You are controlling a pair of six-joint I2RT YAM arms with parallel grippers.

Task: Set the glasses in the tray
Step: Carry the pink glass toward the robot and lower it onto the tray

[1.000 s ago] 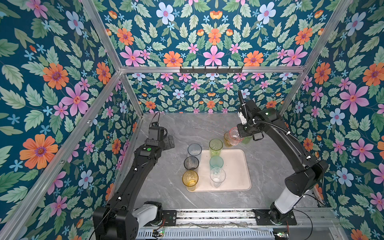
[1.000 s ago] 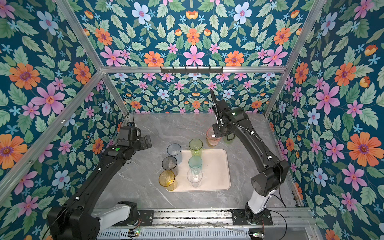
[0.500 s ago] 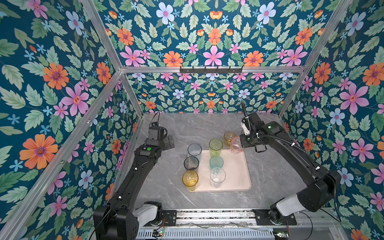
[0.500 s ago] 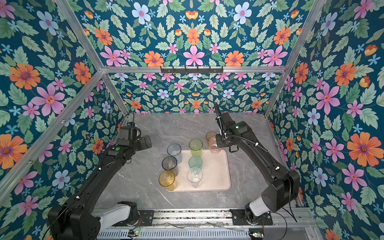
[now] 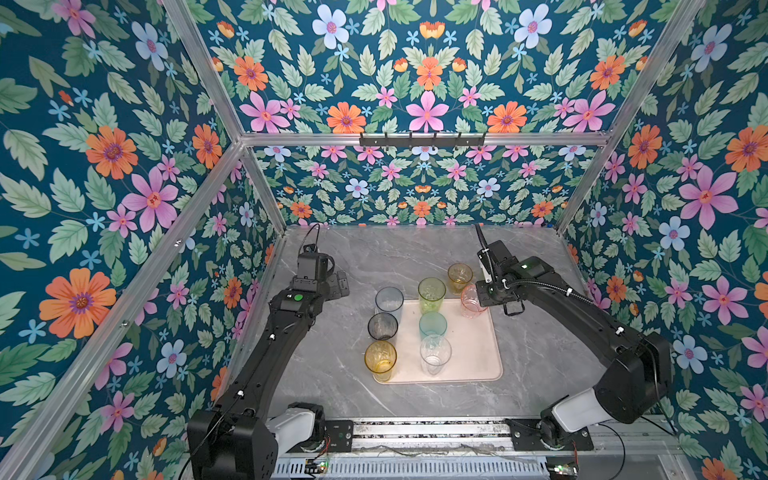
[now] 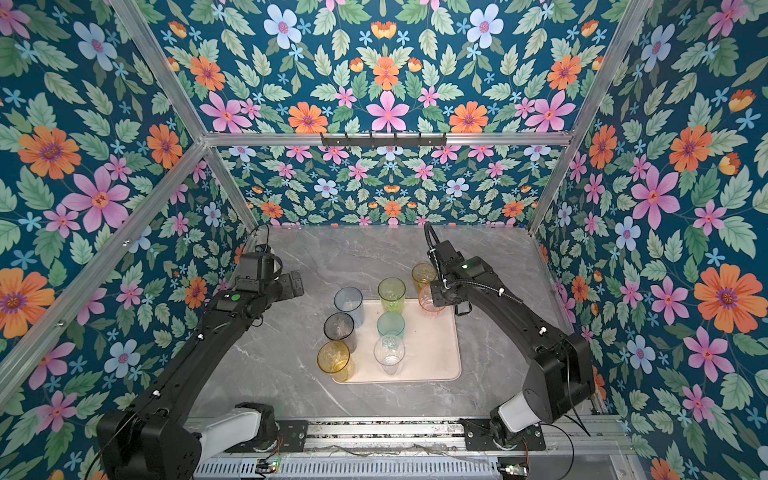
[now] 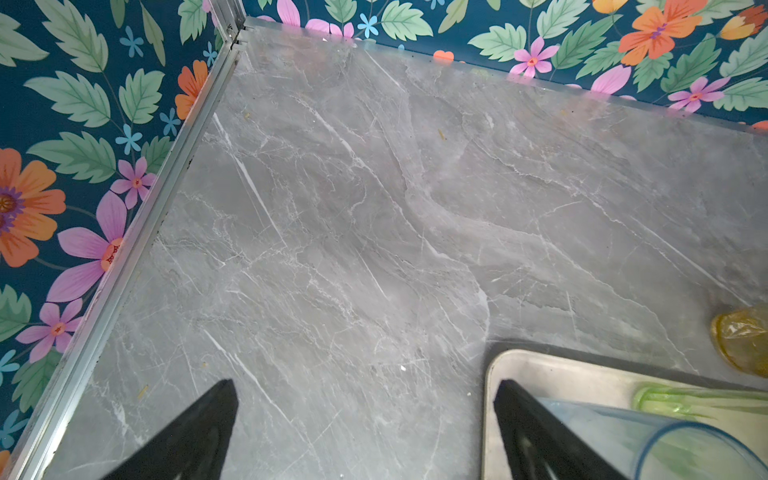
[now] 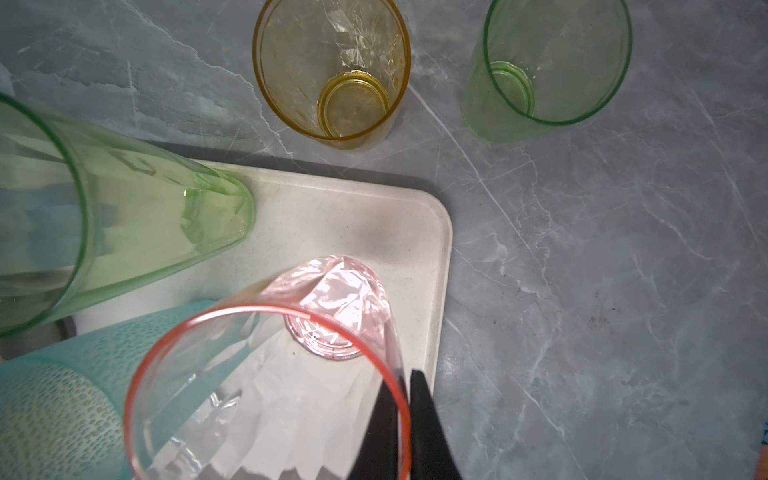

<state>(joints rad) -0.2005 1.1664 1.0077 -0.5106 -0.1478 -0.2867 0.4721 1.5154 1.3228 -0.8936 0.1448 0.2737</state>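
Pink glass (image 8: 291,353), tilted, hangs over the far right corner of the tray (image 5: 484,353). The right hand (image 8: 403,380) is pinched tight on its rim, one finger inside the glass and one outside. I cannot tell whether the base touches the tray.

Six more glasses stand upright on the tray in two rows. Along the left edge are the pale blue glass (image 5: 389,301), the smoky grey glass (image 5: 382,328) and the tall amber glass (image 5: 380,359). Beside them down the middle are the tall green glass (image 5: 431,294), the teal glass (image 5: 432,325) and the clear glass (image 5: 435,354).

On the grey marble bench (image 5: 374,253) just beyond the tray stands a short amber glass (image 5: 459,276). The right wrist view shows a short green glass (image 8: 552,70) near it.

The left hand (image 7: 365,384) hovers over bare bench just left of the blue glass, spread wide and empty.
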